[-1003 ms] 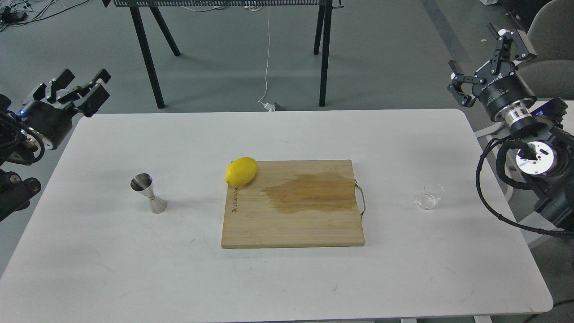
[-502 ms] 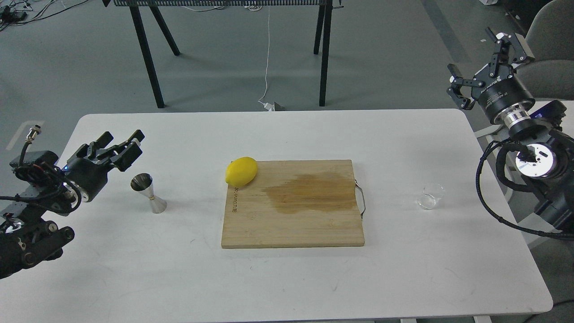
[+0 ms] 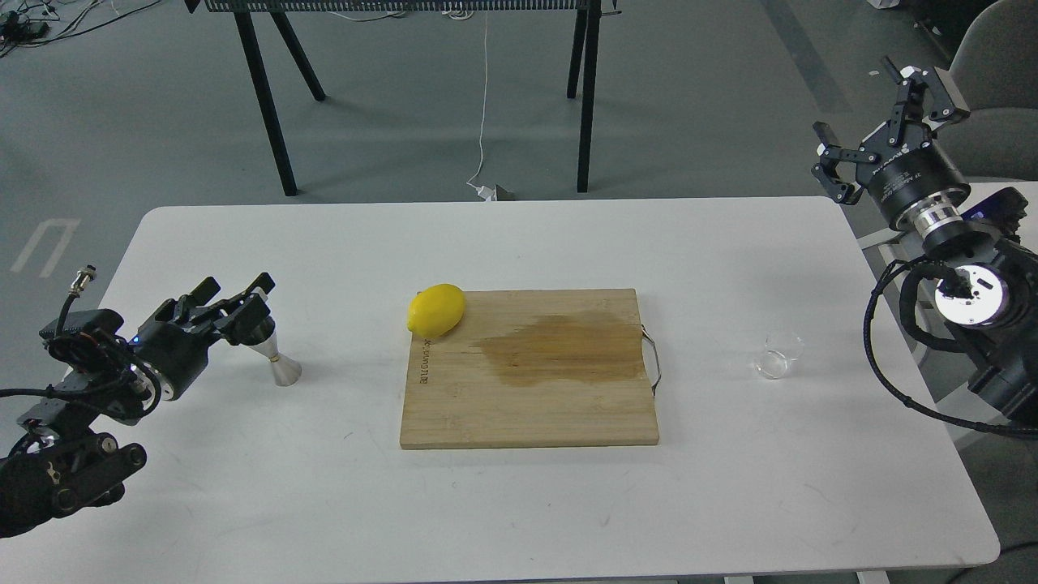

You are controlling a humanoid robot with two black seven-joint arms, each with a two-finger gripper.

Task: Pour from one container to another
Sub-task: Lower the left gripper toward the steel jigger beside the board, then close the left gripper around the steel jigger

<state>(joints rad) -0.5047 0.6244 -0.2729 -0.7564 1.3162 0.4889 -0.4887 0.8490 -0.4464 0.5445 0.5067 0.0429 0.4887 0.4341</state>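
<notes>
One steel jigger (image 3: 273,357) upright on white table (image 3: 519,503), left of one bamboo cutting board (image 3: 529,397) with one lemon (image 3: 436,310). One glass cup (image 3: 777,354) sits right of the board. Left gripper (image 3: 243,298) at jigger's top, fingers parted, hold unclear. Right gripper (image 3: 880,118) raised, wide apart, empty.

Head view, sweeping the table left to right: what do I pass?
Left gripper at the metal jigger → lemon → cutting board with a wet stain → glass cup → right gripper, raised beyond the table's right edge.
</notes>
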